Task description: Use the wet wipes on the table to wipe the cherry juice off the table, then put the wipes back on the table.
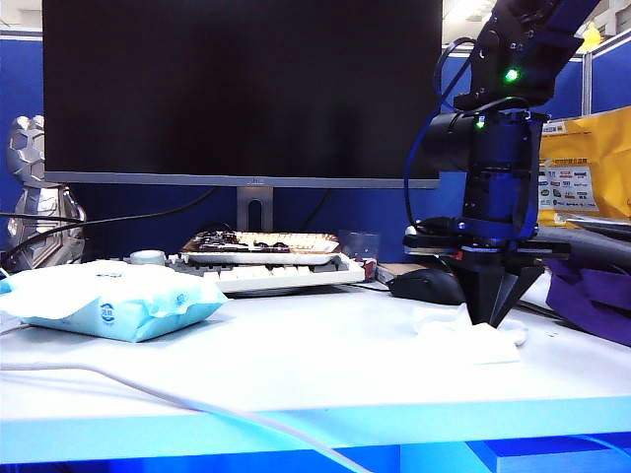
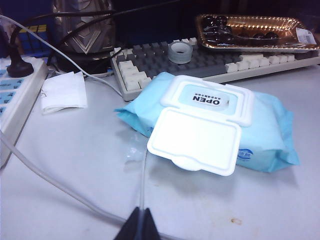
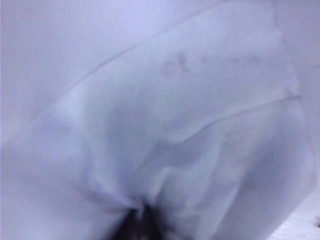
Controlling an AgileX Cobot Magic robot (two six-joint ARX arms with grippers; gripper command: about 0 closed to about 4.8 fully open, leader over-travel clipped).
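Observation:
The wet wipes (image 1: 463, 337) lie as one crumpled white sheet on the white table (image 1: 296, 365), right of centre and just in front of the mouse. My right gripper (image 1: 490, 317) points straight down, its tips nearly shut but opening, at the sheet on the table. Seen from the right wrist, the wet wipes (image 3: 190, 130) fill the picture with faint marks on them, and the right gripper (image 3: 142, 219) is bunched into the folds. My left gripper (image 2: 141, 212) hovers shut and empty over a thin cable, near the pack. No cherry juice shows clearly; a tiny brownish speck (image 2: 233, 220) marks the table.
A light-blue wipes pack (image 1: 118, 301), lid flipped open (image 2: 195, 142), lies at the left. Behind it stand a keyboard (image 1: 266, 268), a tray of cherries (image 1: 261, 242) and a big monitor (image 1: 242, 89). A black mouse (image 1: 426, 286) and purple cloth (image 1: 592, 301) flank the right arm. A cable (image 1: 148, 394) crosses the front.

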